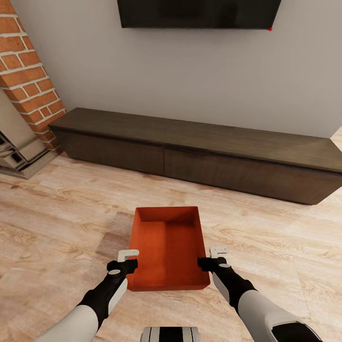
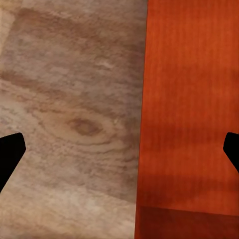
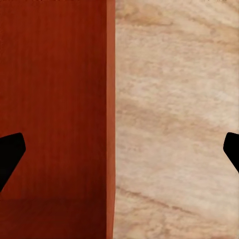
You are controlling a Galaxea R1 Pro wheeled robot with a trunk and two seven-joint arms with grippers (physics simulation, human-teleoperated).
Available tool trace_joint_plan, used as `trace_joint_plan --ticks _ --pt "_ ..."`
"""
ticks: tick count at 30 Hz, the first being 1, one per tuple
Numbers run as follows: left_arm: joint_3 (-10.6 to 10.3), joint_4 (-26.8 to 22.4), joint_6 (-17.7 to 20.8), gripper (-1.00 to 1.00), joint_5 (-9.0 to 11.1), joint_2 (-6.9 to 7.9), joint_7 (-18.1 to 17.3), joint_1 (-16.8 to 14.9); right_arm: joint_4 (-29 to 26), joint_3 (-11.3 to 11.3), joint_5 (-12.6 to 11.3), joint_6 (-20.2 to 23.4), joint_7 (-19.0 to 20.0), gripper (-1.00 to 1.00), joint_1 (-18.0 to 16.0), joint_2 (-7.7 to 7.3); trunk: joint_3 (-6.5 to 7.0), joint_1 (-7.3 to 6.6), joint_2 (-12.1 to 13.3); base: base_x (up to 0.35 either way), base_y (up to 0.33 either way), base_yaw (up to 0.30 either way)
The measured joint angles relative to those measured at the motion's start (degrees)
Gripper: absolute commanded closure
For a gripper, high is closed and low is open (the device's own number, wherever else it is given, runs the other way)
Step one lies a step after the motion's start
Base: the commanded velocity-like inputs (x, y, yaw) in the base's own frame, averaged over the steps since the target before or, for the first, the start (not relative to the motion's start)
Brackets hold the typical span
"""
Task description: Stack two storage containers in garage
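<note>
While grippers flank the container [image 1: 167, 249], bench [image 1: 199, 147] ahead — fireplace [image 1: 28, 71] leftward.

Both our arms reach forward, a gripper at each long side of the storage container [image 1: 167, 247].

Our left arm [image 1: 102, 299] extends from the lower left, black forearm leading to the left gripper [image 1: 128, 259], whose pale fingers sit at the container's left wall. Our right arm [image 1: 242, 297] mirrors it, the right gripper [image 1: 213, 256] at the right wall. In each wrist view the dark fingertips [image 2: 11, 152] [image 3: 11, 152] stand wide apart, straddling a wall of the container, one tip inside, one outside.
</note>
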Motion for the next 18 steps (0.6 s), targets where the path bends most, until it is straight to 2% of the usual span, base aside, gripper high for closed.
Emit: trace_joint_plan --ticks 18 --pt "0.0 0.0 -0.1 -1.00 0.0 0.00 0.0 0.0 0.0 0.0 0.0 -0.1 0.0 -1.00 0.0 0.08 0.00 0.00 0.0 0.000 0.000 0.000"
